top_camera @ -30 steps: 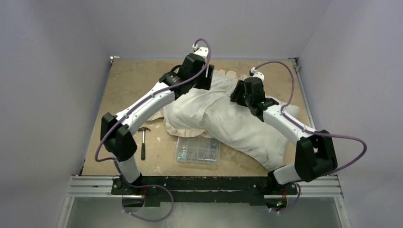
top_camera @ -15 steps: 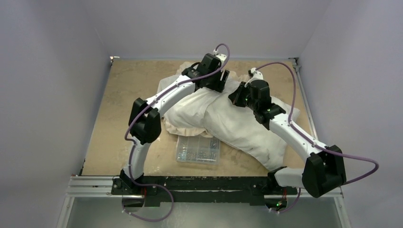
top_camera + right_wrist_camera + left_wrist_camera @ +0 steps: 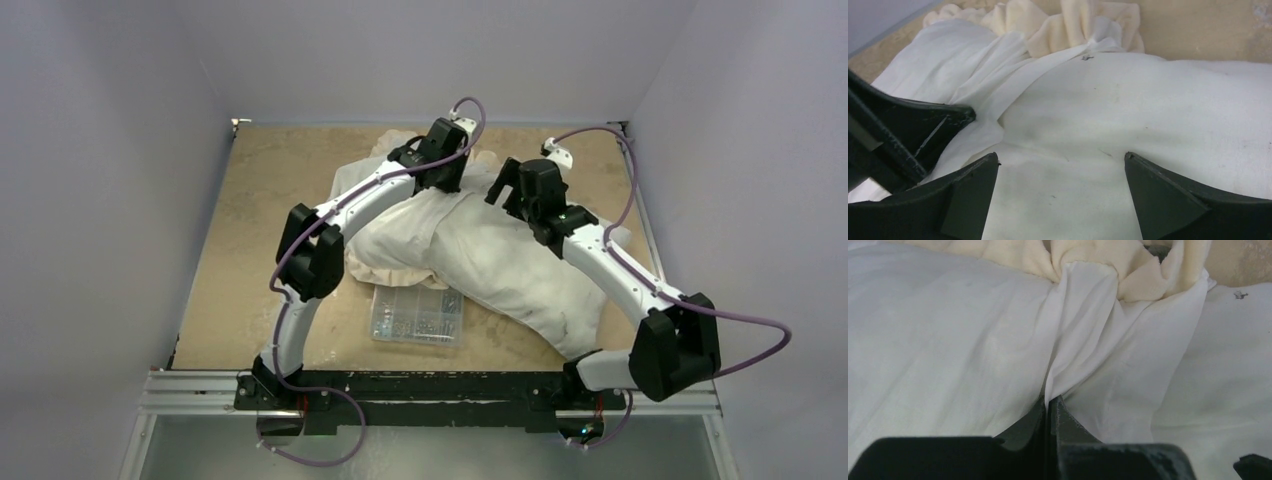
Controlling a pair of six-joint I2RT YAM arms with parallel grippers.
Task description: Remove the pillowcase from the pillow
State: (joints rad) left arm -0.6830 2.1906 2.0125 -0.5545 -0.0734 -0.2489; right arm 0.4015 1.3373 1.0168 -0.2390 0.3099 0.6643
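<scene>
The pillow [image 3: 525, 285] lies slanted across the table, plump and off-white with faint smudges. The thin white pillowcase [image 3: 395, 245] still wraps its far left end, its cream frill bunched up beyond. My left gripper [image 3: 448, 182] is shut on a pinched fold of the pillowcase [image 3: 1083, 340]; the jaws [image 3: 1049, 401] meet with the cloth between them, below the frill [image 3: 1098, 270]. My right gripper [image 3: 503, 188] hovers open just over the bare pillow [image 3: 1148, 100], its jaws [image 3: 1060, 156] wide apart with nothing between them. The left fingers [image 3: 943, 122] show at the left of the right wrist view, beside the pillowcase [image 3: 948, 75].
A clear plastic box of small parts [image 3: 417, 316] sits on the brown table [image 3: 260, 220] just in front of the pillow. Grey walls close in the table at the back and on both sides.
The left gripper has shut on a fold of the pillowcase. The right gripper has opened wide and drawn back a little to the right.
</scene>
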